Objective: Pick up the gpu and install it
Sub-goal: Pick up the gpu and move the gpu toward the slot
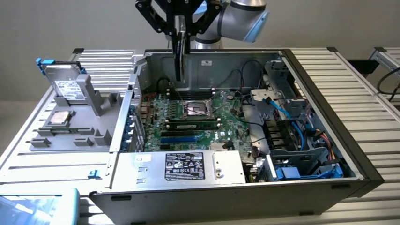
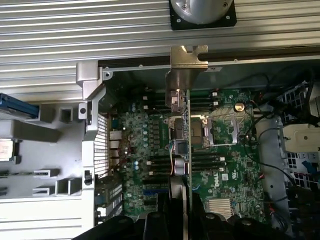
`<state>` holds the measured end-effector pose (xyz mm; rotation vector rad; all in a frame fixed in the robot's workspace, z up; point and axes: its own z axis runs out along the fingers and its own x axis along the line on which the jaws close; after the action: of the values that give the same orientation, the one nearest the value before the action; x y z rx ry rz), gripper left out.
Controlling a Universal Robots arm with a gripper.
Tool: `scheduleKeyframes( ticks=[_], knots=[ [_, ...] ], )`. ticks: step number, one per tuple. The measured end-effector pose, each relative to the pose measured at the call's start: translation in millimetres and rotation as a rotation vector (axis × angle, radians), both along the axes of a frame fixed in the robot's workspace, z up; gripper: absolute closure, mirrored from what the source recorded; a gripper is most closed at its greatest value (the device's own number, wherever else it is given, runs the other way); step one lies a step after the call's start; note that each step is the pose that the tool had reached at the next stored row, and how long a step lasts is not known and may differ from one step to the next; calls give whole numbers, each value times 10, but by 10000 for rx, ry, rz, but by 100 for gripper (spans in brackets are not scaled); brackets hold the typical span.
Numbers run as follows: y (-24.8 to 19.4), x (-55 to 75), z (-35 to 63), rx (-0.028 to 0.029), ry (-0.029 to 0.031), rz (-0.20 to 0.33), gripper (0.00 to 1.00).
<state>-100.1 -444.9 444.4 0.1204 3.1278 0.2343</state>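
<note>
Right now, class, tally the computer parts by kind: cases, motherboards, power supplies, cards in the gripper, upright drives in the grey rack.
computer case: 1
motherboard: 1
power supply: 1
gpu held in the gripper: 1
upright hard drive: 1
Total: 5

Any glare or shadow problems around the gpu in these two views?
Exterior view: even light, no glare; the gpu in the gripper reads as a dark strip against the case wall. Wrist view: the table slats are very bright, the motherboard is dimmer, the gpu's bracket catches light, and the gripper sits in deep shadow.
</note>
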Motion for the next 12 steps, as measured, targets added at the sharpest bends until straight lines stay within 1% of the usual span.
scheduleKeyframes(
  ticks=[2,4,8,12],
  knots=[
    [-5,86,-2,0,29,1,72],
    [-12,164,-6,0,77,0,72],
    [-27,278,-17,1,201,5,72],
    [-45,409,-21,0,266,12,72]
  ],
)
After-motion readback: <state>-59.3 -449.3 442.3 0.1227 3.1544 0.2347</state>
